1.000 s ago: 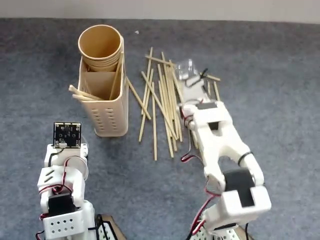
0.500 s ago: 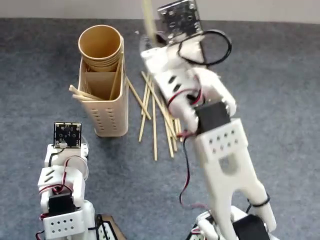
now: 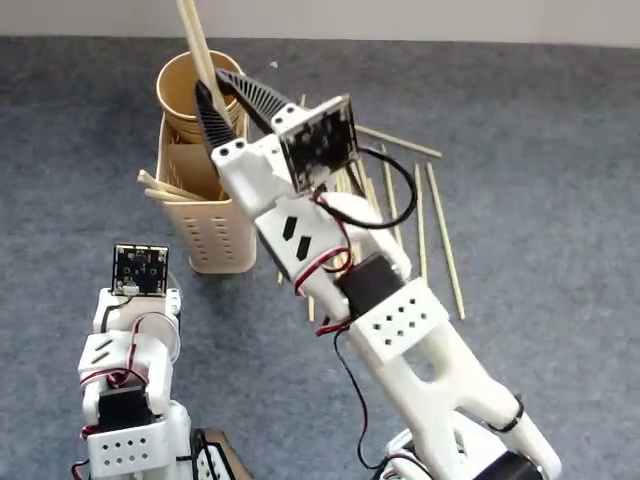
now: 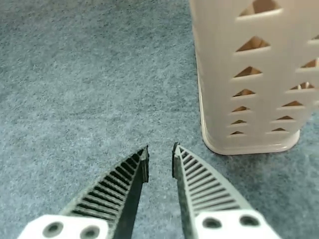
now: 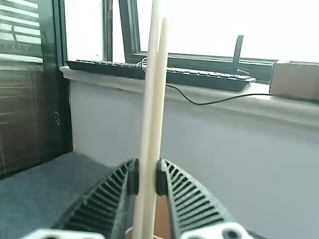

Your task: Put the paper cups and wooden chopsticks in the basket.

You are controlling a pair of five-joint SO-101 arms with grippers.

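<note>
Wooden chopsticks (image 5: 151, 99) pinched upright in right hand (image 5: 147, 175), high view places them over basket (image 3: 215, 235)

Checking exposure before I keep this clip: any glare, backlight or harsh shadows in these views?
Right wrist view: the window is blown out white behind the chopsticks, whose pale upper ends barely stand out, though the right gripper reads well. High view: even light, no harsh shadows around the basket. Left wrist view: evenly lit carpet and left gripper, no glare.
</note>
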